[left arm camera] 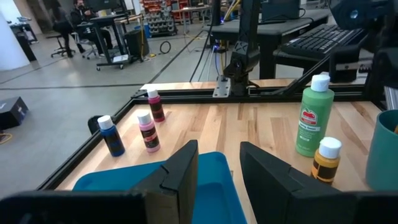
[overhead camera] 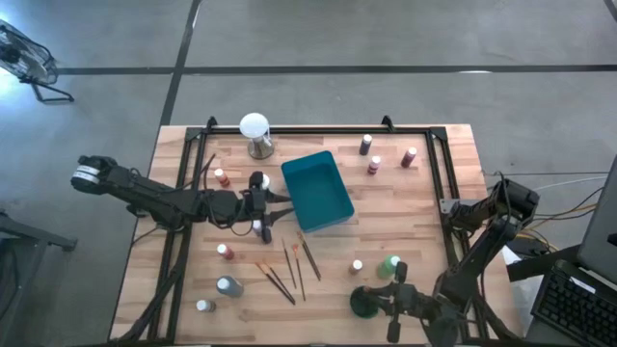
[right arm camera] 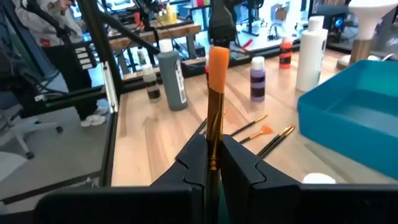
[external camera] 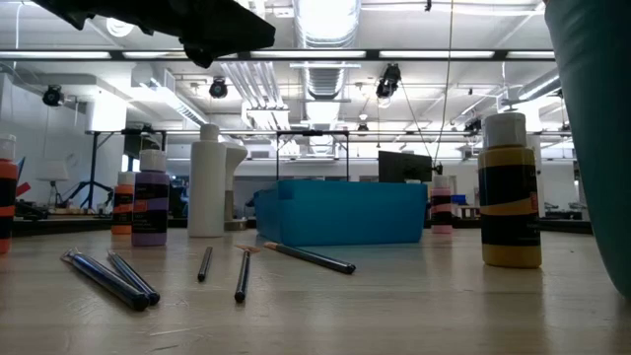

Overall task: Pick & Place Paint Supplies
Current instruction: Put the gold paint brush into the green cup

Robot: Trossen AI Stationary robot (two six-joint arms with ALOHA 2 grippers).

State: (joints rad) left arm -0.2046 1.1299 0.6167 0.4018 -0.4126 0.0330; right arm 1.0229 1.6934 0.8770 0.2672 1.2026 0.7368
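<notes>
- Wooden table (overhead camera: 405,217) in a workshop, with bottles and brushes scattered round a teal tray (overhead camera: 316,190).
- Left gripper (overhead camera: 273,209) hovers at the tray's left edge, fingers (left arm camera: 180,171) partly apart, holding nothing.
- Loose brushes (overhead camera: 287,270) lie in front of the tray, well apart from three small bottles (overhead camera: 387,155) at the back.
- Right gripper (right arm camera: 214,155), at the front right beside a green bottle (overhead camera: 388,265), is clamped on an orange-tipped brush (right arm camera: 216,81), upright.

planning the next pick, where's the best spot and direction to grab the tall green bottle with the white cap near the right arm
Grip the tall green white-capped bottle around its straight body, below the cap, coming in level from the side. It stands upright, so its sides are exposed. The small yellow white-capped bottle stands close beside it in the left wrist view, so approaching from the bottle's other, open side looks safer.
</notes>
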